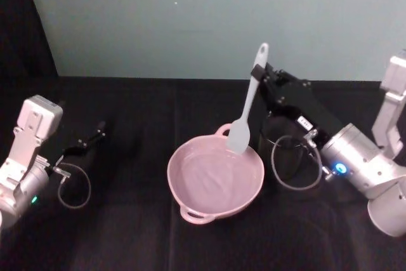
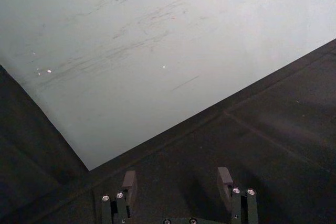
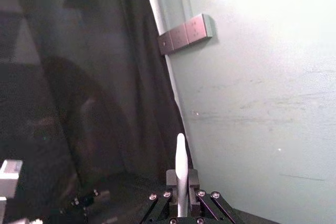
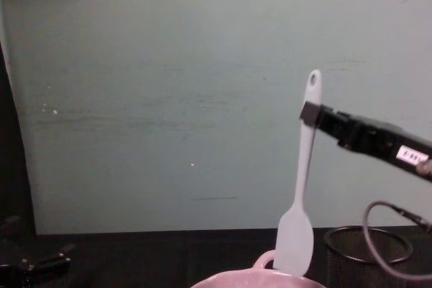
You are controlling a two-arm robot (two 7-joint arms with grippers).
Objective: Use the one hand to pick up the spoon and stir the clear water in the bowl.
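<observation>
Overhead, in the head view, the right gripper (image 1: pixel 260 71) was seen clamped on the spoon (image 1: pixel 247 109) high on its handle, just below the oval hole. The spoon was held nearly upright, its top tilted slightly toward the robot's right. Its flat paddle blade was positioned at the far rim of the bowl (image 1: pixel 219 211), just beside the loop handle (image 1: pixel 223 130). The bowl was located at the centre of the black table (image 1: pixel 127 233); it was pale pink and round, with a second loop at its near rim. Whether the blade touched the water could not be determined.

In the chest view the side profile was given. The slim white handle was shown against the pale green wall (image 4: pixel 169 99), and the blade reached down to the bowl's rim in front of the loop handle. A black mesh cup (image 4: pixel 351 271) was recorded just beside the bowl, on its right.

In the right wrist view, the gripper's fingers (image 3: pixel 171 178) were seen pressed against either side of the handle, whose rounded end projected beyond them.

The left gripper (image 1: pixel 95 136) was parked low at the left of the table, well apart from the bowl. In the left wrist view its fingers (image 2: pixel 129 179) were set apart, with bare table visible between them.
</observation>
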